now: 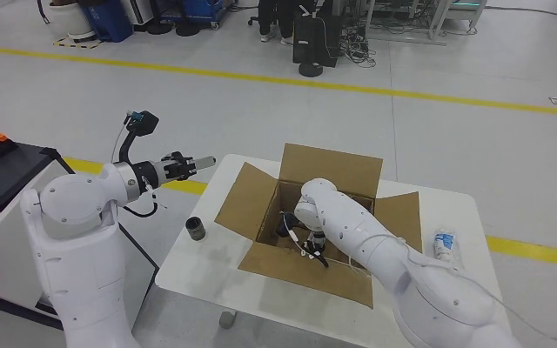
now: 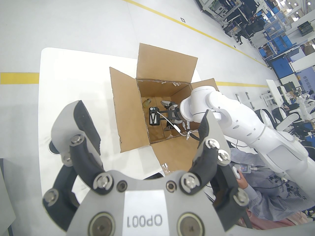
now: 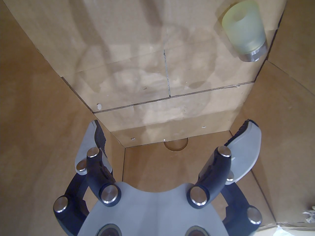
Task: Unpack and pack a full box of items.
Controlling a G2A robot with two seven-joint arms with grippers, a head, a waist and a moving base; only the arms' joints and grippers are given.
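White label (image 2: 144, 218) on the left gripper (image 2: 143, 110) — OP001, printed upside down.

Showing a brown cardboard box (image 1: 331, 170) standing upright at the centre of the top view, its four flaps folding outward and its inside lying open. Holding on its floor, near one corner, a pale green frosted bottle (image 3: 243, 34) with a silver cap, lying on its side. Leaving a small dark cylinder (image 1: 197, 229) standing upright just left of the box's left flap, and a white-and-blue tube (image 1: 445, 244) lying flat near the right flap, toward the frame's right edge.
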